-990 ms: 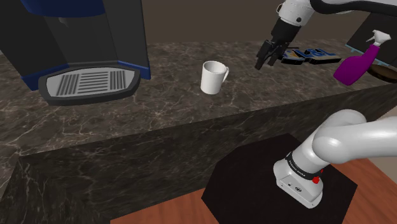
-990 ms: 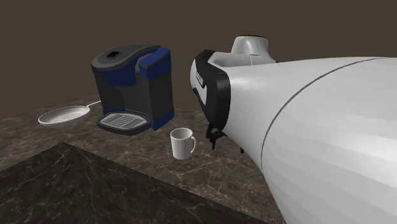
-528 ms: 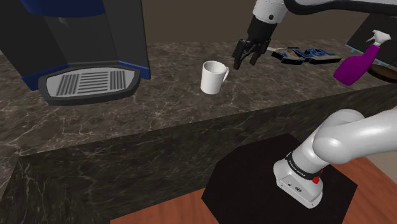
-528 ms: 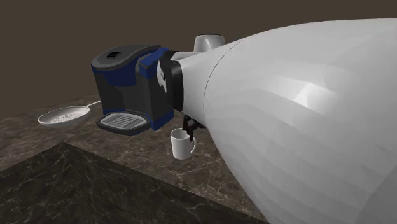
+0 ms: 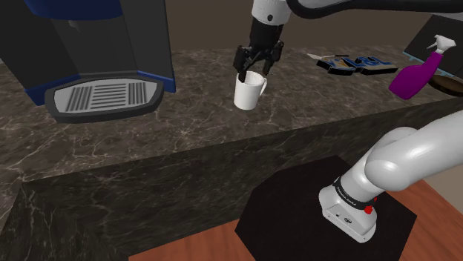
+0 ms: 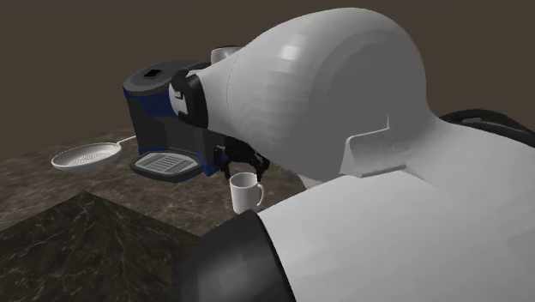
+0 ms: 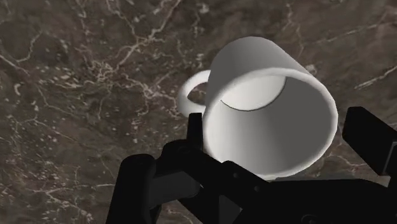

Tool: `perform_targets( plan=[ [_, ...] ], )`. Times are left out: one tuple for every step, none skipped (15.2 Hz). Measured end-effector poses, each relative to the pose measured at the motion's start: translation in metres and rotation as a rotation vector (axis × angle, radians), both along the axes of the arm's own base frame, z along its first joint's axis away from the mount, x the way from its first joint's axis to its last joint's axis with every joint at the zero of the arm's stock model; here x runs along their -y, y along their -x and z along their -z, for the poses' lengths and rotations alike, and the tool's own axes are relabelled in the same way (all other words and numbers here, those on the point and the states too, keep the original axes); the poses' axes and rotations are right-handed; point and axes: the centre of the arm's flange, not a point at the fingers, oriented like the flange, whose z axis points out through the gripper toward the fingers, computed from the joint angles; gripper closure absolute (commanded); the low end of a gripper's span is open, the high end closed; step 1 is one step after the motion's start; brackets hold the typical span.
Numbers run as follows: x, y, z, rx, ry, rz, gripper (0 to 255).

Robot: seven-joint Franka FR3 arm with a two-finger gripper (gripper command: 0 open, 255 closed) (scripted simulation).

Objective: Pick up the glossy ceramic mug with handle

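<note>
A plain white mug (image 5: 248, 93) with a handle stands upright on the dark marble counter (image 5: 185, 126), handle toward the shoulder view's right. My black gripper (image 5: 251, 73) hangs straight above its rim, open. In the wrist view the mug (image 7: 254, 76) lies between my fingers: one finger (image 7: 196, 127) stands beside the handle, the other outside the opposite wall. The gripper (image 7: 283, 135) straddles the mug's mouth without clasping it. The second exterior view has the mug (image 6: 246, 194) just under the gripper (image 6: 243, 165), with the arm's white body close to the camera.
A blue and black coffee machine (image 5: 89, 37) with a ribbed drip tray (image 5: 104, 96) stands at the counter's left. A purple spray bottle (image 5: 415, 76) and a flat dark blue object (image 5: 356, 64) are at the right. A white strainer (image 6: 86, 156) lies beyond the machine.
The gripper has swept toward the shoulder view's left, from well right of the mug to directly above its rim, and come lower. The mug has not moved.
</note>
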Motion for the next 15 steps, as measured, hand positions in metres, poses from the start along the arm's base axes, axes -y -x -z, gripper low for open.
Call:
perform_targets(
  plan=[
    [-0.015,-0.005,0.000,-0.001,0.008,0.005,0],
    [-0.028,-0.013,-0.002,0.000,0.016,0.010,0],
    [-0.034,-0.016,-0.001,0.000,0.020,0.014,0],
    [-0.037,-0.018,0.003,0.000,0.022,0.016,0],
    [-0.038,-0.019,0.006,0.000,0.023,0.017,0],
    [-0.040,-0.018,0.012,0.000,0.024,0.018,0],
    [-0.040,-0.019,0.017,0.000,0.024,0.018,0],
    [-0.040,-0.018,0.022,0.000,0.024,0.018,0],
    [-0.040,-0.018,0.027,0.000,0.024,0.018,0],
    [-0.041,-0.019,0.032,0.000,0.024,0.018,0],
    [-0.040,-0.020,0.036,0.000,0.024,0.018,0],
    [-0.040,-0.019,0.038,0.000,0.024,0.018,255],
    [-0.040,-0.019,0.040,0.000,0.024,0.018,255],
    [-0.040,-0.019,0.040,0.000,0.024,0.018,255],
    [-0.040,-0.019,0.040,0.001,0.024,0.018,255]
  ],
)
